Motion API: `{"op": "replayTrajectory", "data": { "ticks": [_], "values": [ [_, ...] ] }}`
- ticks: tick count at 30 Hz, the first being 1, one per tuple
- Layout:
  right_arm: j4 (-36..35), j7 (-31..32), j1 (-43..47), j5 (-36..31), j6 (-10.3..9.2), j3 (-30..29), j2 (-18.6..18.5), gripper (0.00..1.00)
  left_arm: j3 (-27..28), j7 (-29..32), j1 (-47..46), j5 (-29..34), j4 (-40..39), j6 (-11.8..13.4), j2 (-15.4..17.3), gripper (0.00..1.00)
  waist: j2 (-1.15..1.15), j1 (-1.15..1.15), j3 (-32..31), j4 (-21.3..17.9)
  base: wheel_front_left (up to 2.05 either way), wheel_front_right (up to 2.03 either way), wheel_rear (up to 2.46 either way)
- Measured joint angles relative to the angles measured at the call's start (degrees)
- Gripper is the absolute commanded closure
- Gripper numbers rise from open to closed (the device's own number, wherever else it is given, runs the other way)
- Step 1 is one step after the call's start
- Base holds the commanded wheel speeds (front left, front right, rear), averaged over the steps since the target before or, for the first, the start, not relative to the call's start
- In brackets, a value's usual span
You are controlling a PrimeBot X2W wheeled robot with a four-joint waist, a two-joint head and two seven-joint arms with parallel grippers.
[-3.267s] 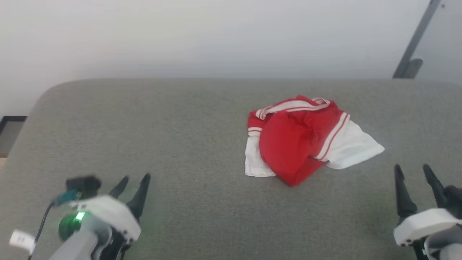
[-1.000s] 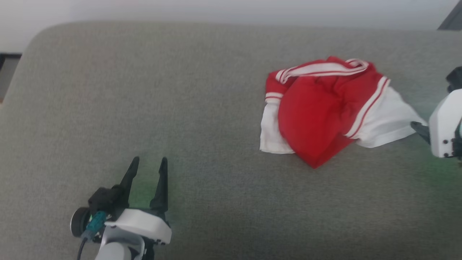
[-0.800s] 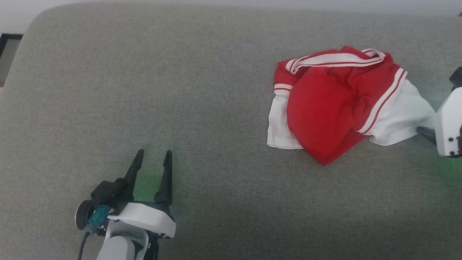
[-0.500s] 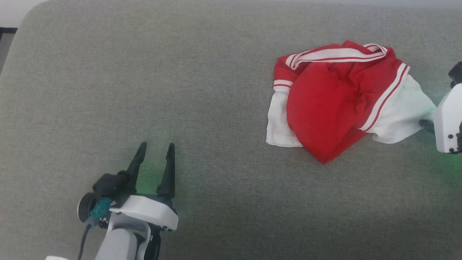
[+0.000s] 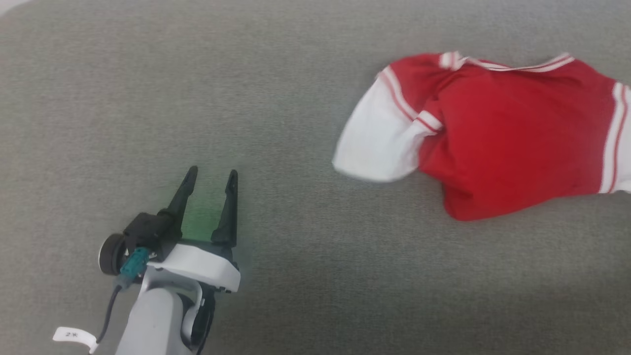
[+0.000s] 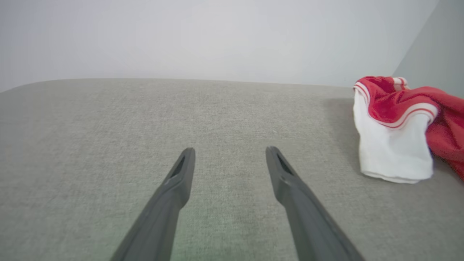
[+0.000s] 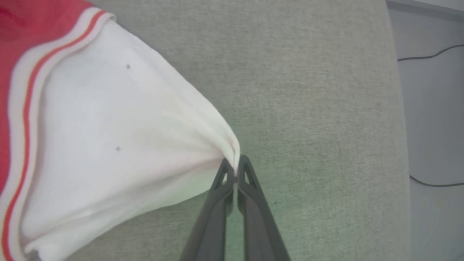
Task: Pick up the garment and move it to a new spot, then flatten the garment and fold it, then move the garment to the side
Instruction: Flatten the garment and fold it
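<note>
Where the right fingers (image 7: 217, 203) meet: the right gripper (image 7: 235, 170) is pinched tight on the very tip of a white sleeve, the cloth puckered to a point between the two tips.
Held sleeve: it is drawn taut into a cone from that pinch back to the red-and-white stripe at the shoulder.
The garment (image 5: 512, 138): it is on the right part of the grey cushion (image 5: 296, 276), with its red body stretched sideways and running off the head view's right edge. The other white sleeve trails at its left end. I cannot tell whether that end rests on the cushion or hangs just clear of it.
Left gripper (image 5: 212, 175): its fingers are spread wide and hold nothing. It is low over bare cushion, well apart from the garment.
Beyond the cushion: floor with a dark cable (image 7: 427, 56) lies past the right edge.
What has just changed: half a second ago the shirt was a crumpled heap with the right gripper at its sleeve tip. Now it is pulled out long. The head camera has tipped too, so the shift in place is partly the camera's, but the new shape is the garment's own.
Meaning for the task: the pick-up looks begun, with the grip taken and the pull under way. The move, flattening, folding and setting aside are all still ahead.
Risk: so thin a pinch on one sleeve tip may slip, or drag the shirt rather than lift it.
</note>
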Motion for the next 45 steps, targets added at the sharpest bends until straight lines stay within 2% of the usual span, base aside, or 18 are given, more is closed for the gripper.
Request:
{"op": "replayTrajectory", "data": {
  "ticks": [5,6,10,13,17,19,20,25,28,33,40,41,42,43,45],
  "values": [
    [1.7,-6.8,-0.1,0.1,0.00,-1.4,2.9,1.00,-0.9,0.0,-1.8,0.5,0.8,-0.3,1.3,0.00,0.00,0.00,0.1,-1.8,0.00,0.00,0.00],
    [1.6,-8.5,0.0,-0.2,-0.01,-1.4,3.4,0.00,-1.4,0.0,-2.4,0.5,1.2,-0.3,1.9,0.00,0.00,0.00,-0.1,-2.2,0.00,0.00,0.00],
    [0.3,-17.2,0.6,-0.9,-0.01,-1.5,4.9,0.00,-5.3,0.1,-6.9,-0.2,3.1,-0.5,5.5,0.00,0.00,0.00,-1.5,-3.6,0.00,0.00,0.00],
    [-2.3,-24.8,2.4,-1.2,0.00,-1.7,5.5,0.00,-10.3,4.3,-12.1,-4.2,3.5,-0.5,9.1,0.00,0.00,0.00,-2.5,-5.0,0.00,0.00,0.00],
    [-5.4,-31.8,4.9,0.0,-0.01,-3.0,7.2,0.00,-17.9,15.3,-19.7,-12.2,4.2,-0.5,14.3,0.00,0.00,0.00,-3.5,-7.4,0.00,0.00,0.00],
    [-7.2,-34.3,6.1,0.4,-0.01,-3.3,8.6,0.00,-21.5,23.0,-23.3,-18.1,5.1,-0.5,16.2,0.00,0.00,0.00,-3.6,-8.9,0.00,0.00,0.00],
    [-7.2,-34.3,6.1,0.4,-0.01,-3.3,8.6,0.00,-21.5,23.0,-23.3,-18.1,5.1,-0.5,16.2,0.00,0.00,0.00,-3.6,-8.9,0.00,0.00,0.00],
    [-10.9,-37.1,8.8,1.1,-0.01,-4.0,11.5,0.00,-26.3,41.8,-29.6,-31.2,9.2,-0.6,19.2,0.00,0.00,0.00,-3.2,-12.8,0.00,0.00,0.00],
    [-12.9,-37.5,10.1,1.3,-0.01,-4.2,12.7,0.00,-28.4,49.6,-32.1,-35.8,11.1,-0.6,20.6,0.00,0.00,0.00,-2.6,-15.0,0.00,0.00,0.00],
    [-15.1,-37.5,11.5,1.1,-0.04,-5.4,13.9,0.00,-28.1,54.0,-36.1,-39.9,14.9,-0.6,20.5,0.00,0.00,0.00,-1.0,-18.1,0.00,0.00,0.00],
    [-17.5,-36.7,12.0,0.5,-0.04,-6.0,14.8,0.00,-29.5,58.8,-39.6,-42.2,20.6,-0.6,20.0,0.00,0.00,0.00,1.6,-21.1,0.00,0.00,0.00],
    [-17.7,-36.7,12.0,0.4,-0.04,-6.1,14.9,0.00,-29.7,59.2,-40.2,-43.1,20.7,-0.6,19.9,0.53,0.00,0.00,2.0,-21.4,0.00,0.00,0.00],
    [-18.1,-36.6,12.1,0.3,-0.04,-6.1,14.8,0.00,-29.9,59.8,-40.6,-43.8,20.8,-0.6,19.8,0.85,0.00,0.00,2.3,-21.6,0.00,0.00,0.00],
    [-18.7,-36.2,12.0,0.2,-0.05,-5.9,14.6,0.00,-30.2,60.0,-41.0,-44.1,20.7,-0.6,19.7,1.00,0.00,0.00,2.6,-21.7,0.00,0.00,0.00],
    [-19.9,-35.5,11.8,-0.1,-0.05,-4.9,13.8,0.00,-31.1,60.0,-41.7,-44.1,20.6,-0.6,19.7,1.00,0.00,0.00,3.2,-21.6,0.00,0.00,0.00]
  ]
}}
